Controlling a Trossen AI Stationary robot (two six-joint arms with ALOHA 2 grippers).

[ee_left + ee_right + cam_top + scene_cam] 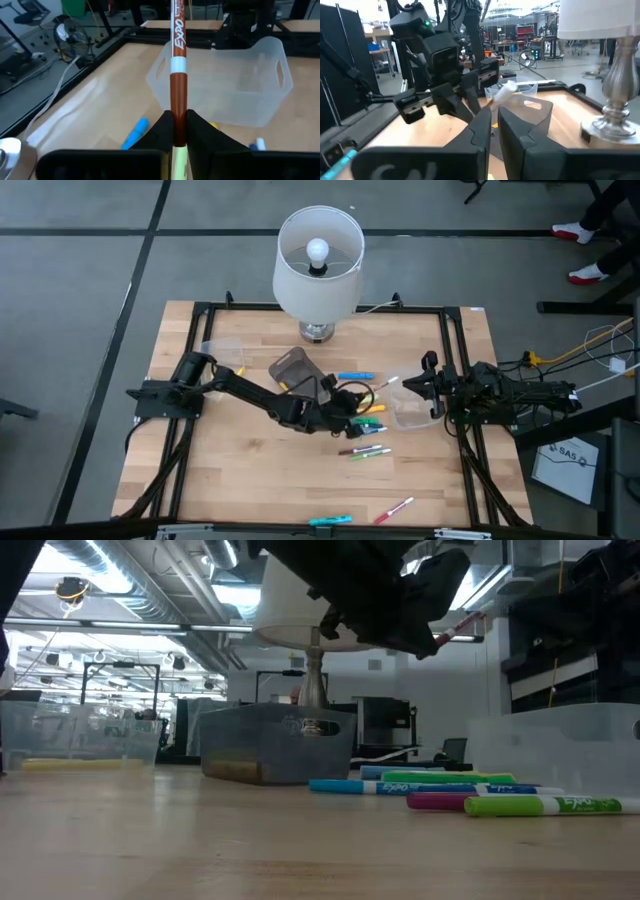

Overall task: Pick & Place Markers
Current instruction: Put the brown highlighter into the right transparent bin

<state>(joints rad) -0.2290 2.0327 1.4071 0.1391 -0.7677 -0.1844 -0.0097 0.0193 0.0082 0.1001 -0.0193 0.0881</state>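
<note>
Table (200,470) held a lamp (318,265), then clear bin (412,412) by right gripper (432,385), pinched shut, empty afaict. Left gripper (180,127) was clamped on a brown marker (178,75) mid-table, above loose markers (365,448). Marker prob light, stiff, slick; best gripped mid-barrel.

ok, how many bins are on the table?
3: left clear bin at far left, dark bin in front of the lamp, right clear bin right of centre. None looks hidden.
</note>
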